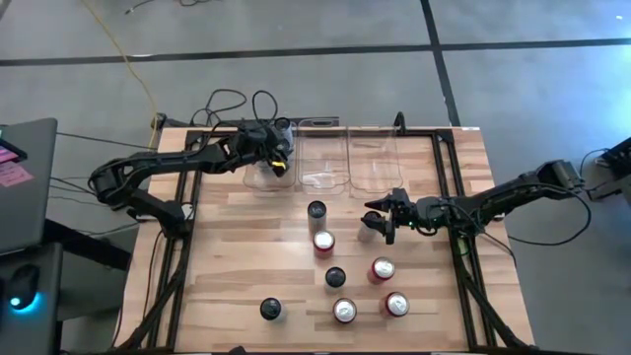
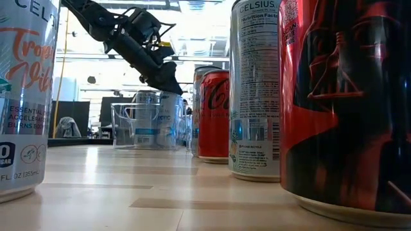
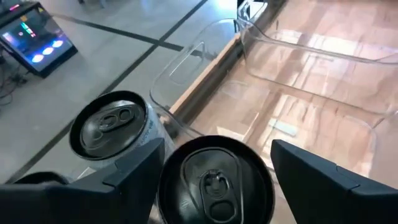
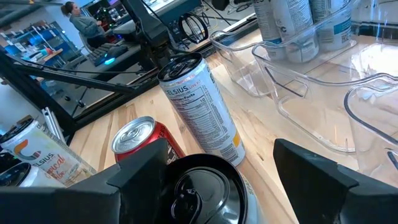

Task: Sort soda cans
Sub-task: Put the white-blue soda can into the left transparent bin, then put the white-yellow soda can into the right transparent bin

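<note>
Nearest, across the desk [image 1: 246, 247]: loose soda cans [image 1: 344, 311], red and dark-topped, standing upright, spread out. Farther back, right of middle: right tool [image 1: 380, 225] spread wide, straddling a dark-topped can [image 4: 205, 186] with a gap at one side, so not yet clamped. Just beside it, a tall grey can [image 4: 199, 106] and a red can [image 4: 140, 140]; likely to be knocked over if swung out low. Farthest, at the left: left tool [image 1: 279, 163] over the clear bin [image 3: 180, 53], around a black-topped can [image 3: 214, 180] beside a second can [image 3: 109, 124]; gripped or let go, cannot tell. Could tip on lifting away if snagged.
</note>
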Controlling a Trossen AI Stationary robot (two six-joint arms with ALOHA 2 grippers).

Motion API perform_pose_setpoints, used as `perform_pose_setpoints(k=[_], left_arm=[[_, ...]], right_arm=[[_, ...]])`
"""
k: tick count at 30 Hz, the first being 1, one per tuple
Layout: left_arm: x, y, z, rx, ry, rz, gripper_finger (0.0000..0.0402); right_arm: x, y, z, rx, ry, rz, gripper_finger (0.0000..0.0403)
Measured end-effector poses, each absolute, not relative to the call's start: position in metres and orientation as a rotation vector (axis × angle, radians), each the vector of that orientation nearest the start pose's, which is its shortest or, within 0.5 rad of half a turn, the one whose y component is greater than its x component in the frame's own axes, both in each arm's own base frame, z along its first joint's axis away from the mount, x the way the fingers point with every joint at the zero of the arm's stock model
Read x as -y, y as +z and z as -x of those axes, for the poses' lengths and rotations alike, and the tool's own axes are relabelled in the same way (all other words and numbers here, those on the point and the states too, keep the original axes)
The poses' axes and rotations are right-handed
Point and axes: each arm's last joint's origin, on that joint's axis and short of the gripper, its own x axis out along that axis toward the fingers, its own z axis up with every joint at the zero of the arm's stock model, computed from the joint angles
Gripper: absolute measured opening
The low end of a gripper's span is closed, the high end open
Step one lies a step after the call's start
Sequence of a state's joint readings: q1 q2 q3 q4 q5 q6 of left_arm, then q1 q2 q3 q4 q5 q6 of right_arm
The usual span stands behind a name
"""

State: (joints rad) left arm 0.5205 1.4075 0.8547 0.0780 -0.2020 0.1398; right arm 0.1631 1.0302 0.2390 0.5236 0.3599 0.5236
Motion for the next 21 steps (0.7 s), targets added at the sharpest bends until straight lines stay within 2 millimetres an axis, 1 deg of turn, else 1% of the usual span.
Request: perform_pose_setpoints(k=[11,13,17,21], left_arm=[[-0.156,0.245,-0.26,-0.517,0.678,-0.098,0.029],[-0.155,0.248,-0.259,-0.505,0.68,-0.101,0.029],[-0.153,0.262,-0.253,-0.47,0.693,-0.13,0.029],[-0.147,0.287,-0.242,-0.389,0.721,-0.152,0.029]], right_arm=[[-0.021,0.173,-0.19,-0.201,-0.258,-0.45,0.0313],[-0.021,0.173,-0.19,-0.201,-0.258,-0.45,0.0313],[-0.021,0.173,-0.19,-0.197,-0.256,-0.442,0.0313],[-0.021,0.175,-0.19,-0.182,-0.248,-0.423,0.0313]])
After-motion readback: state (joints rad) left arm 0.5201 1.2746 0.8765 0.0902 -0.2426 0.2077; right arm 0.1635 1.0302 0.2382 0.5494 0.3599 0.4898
